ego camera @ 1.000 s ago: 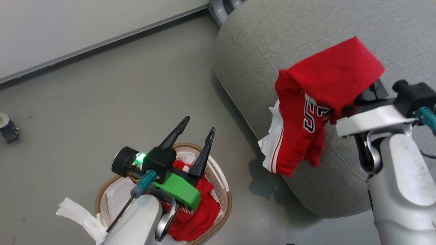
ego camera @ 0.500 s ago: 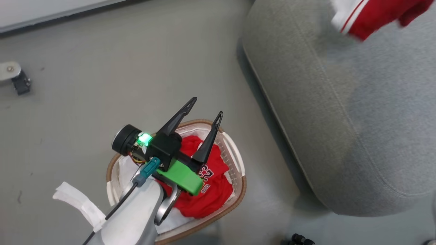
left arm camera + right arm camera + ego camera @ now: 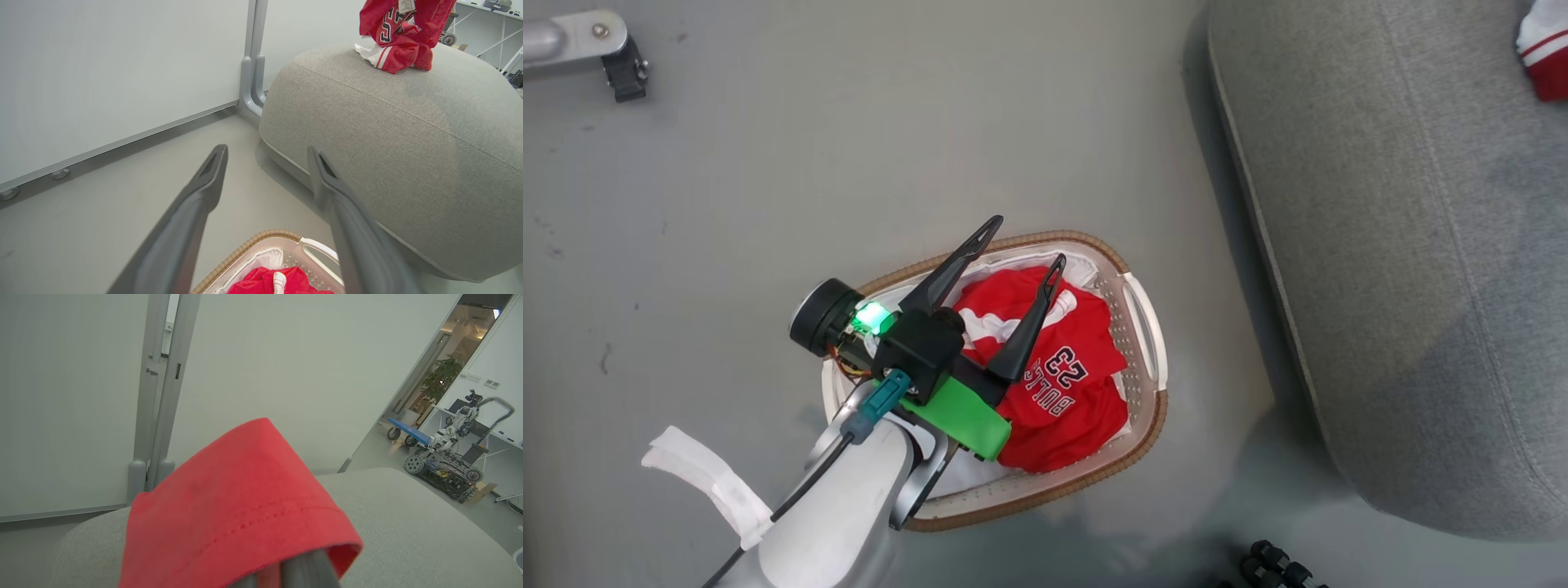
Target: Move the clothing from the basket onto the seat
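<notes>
One red garment (image 3: 1054,384) with "23" and "BULLS" lettering lies in the white basket (image 3: 1147,327) on the floor. My left gripper (image 3: 1029,240) hangs open above the basket's far end, nothing between its fingers (image 3: 204,192); the basket's brown rim (image 3: 261,237) shows below them. The second red garment (image 3: 398,32) hangs over the grey seat (image 3: 388,122), its white-trimmed lower end touching the cushion. Only a corner of that garment (image 3: 1543,49) shows in the head view. My right gripper (image 3: 278,577) is shut on this garment (image 3: 237,506), which drapes over its fingers above the seat (image 3: 408,531).
A white wall panel (image 3: 102,81) and a grey metal post (image 3: 253,61) stand behind the seat. A wheeled metal leg (image 3: 605,49) lies on the floor at the far left. Black wheels (image 3: 1274,563) sit near the seat's corner. Another robot and a cart (image 3: 449,457) stand beyond.
The head camera has swung down and left, so the basket sits mid-view and the held garment has slid to the top right edge. My left gripper stays open over the basket.
</notes>
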You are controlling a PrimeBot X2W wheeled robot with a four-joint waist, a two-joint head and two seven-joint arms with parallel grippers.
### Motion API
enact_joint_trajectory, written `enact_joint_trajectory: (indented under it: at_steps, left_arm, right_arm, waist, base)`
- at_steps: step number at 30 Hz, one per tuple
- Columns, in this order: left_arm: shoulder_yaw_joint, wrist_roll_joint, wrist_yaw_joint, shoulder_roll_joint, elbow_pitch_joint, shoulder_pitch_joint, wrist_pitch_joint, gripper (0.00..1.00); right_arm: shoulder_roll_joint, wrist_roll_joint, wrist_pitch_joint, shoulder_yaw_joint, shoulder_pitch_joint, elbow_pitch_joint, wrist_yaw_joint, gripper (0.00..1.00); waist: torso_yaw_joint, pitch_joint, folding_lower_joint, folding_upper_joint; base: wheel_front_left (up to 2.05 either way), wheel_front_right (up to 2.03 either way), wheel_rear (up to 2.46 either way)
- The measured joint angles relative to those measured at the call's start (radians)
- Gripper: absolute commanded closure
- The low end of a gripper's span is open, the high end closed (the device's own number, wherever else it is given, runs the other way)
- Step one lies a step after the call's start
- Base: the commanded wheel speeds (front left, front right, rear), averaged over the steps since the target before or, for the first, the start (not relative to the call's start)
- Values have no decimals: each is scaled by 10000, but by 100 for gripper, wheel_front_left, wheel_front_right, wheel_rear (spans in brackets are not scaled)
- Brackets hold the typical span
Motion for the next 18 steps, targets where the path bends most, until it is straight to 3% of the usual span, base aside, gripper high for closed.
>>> enact_joint_trajectory:
  at_steps: [6, 8, 9, 10, 11, 18]
  left_arm:
    - [-56, -17, 15, 52, 148, 35, -2, 0]
    - [-21, -81, 50, 40, 215, 58, -2, 0]
    - [-6, -104, 63, 38, 253, 72, -2, 0]
    - [12, -113, 75, 35, 284, 85, -4, 0]
    - [33, -148, 77, 27, 313, 114, -4, 0]
    - [238, -359, 182, 8, 437, 368, -46, 0]
  right_arm:
    - [523, -245, 0, -545, 829, 1093, 0, 100]
    - [639, -462, 0, -627, 1138, 1225, 0, 79]
    - [688, -506, 2, -675, 1294, 1243, 0, 58]
    - [727, -523, 2, -675, 1417, 1227, 0, 7]
    - [757, -548, 0, -660, 1589, 1175, 0, 0]
    - [1028, -407, 0, -159, 2625, 767, 0, 0]
  waist:
    - [209, 116, 0, 0]
    - [219, 17, 0, 0]
    - [218, -49, -1, 0]
    - [218, -104, -1, 0]
    - [219, -178, 0, 0]
    - [160, -619, -1, 0]
  base:
    - [0, 0, 0]
    - [0, 0, 0]
    - [0, 0, 0]
    - [0, 0, 0]
    - [0, 0, 0]
    - [0, 0, 0]
